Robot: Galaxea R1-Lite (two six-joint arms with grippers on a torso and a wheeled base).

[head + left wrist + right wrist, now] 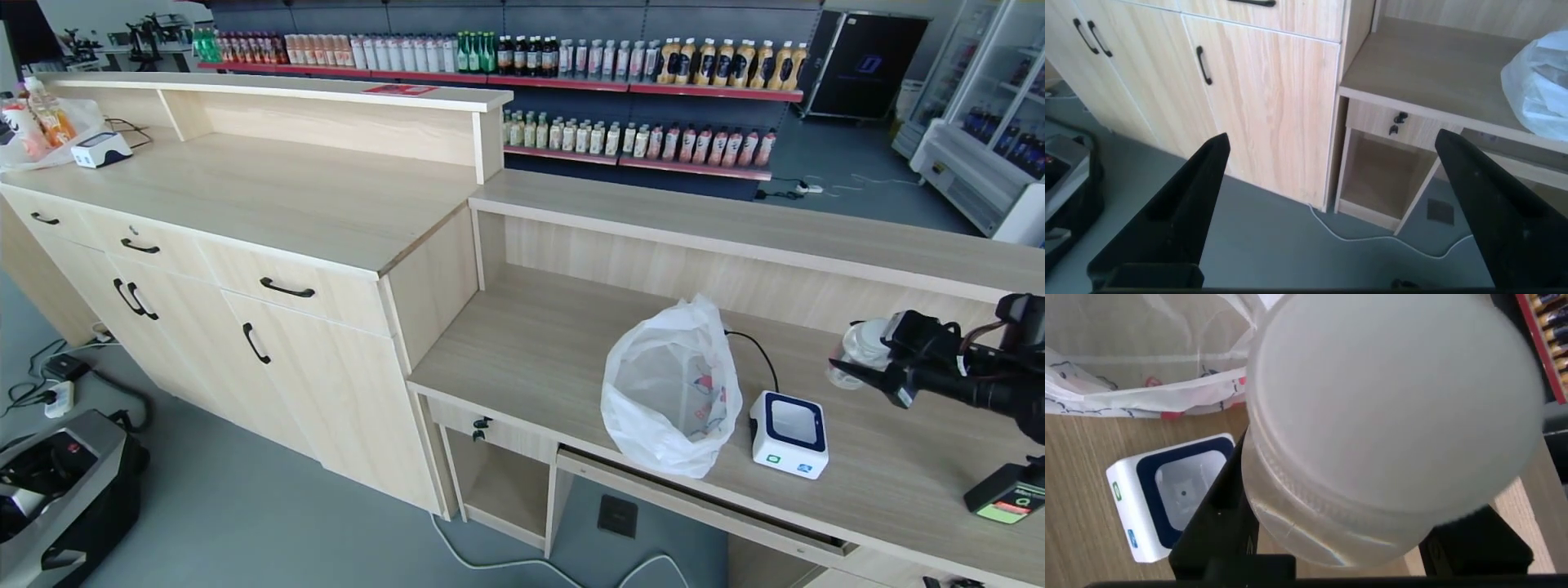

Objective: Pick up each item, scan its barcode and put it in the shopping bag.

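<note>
Right, jar in hand beside the scanner

My right gripper point(867, 359) is clamped on a clear lidded jar point(1388, 416), held above the counter point(539, 351) near the barcode scanner point(789, 431). I judge that is so it can be scanned. The shopping bag point(669, 392) stands open just beside the scanner. My left gripper point(1331, 143) hangs spread wide and empty, away from the counter.

A shop: drink-stocked shelves point(571, 82), checkout counter point(531, 351), barcode scanner point(789, 433).
</note>
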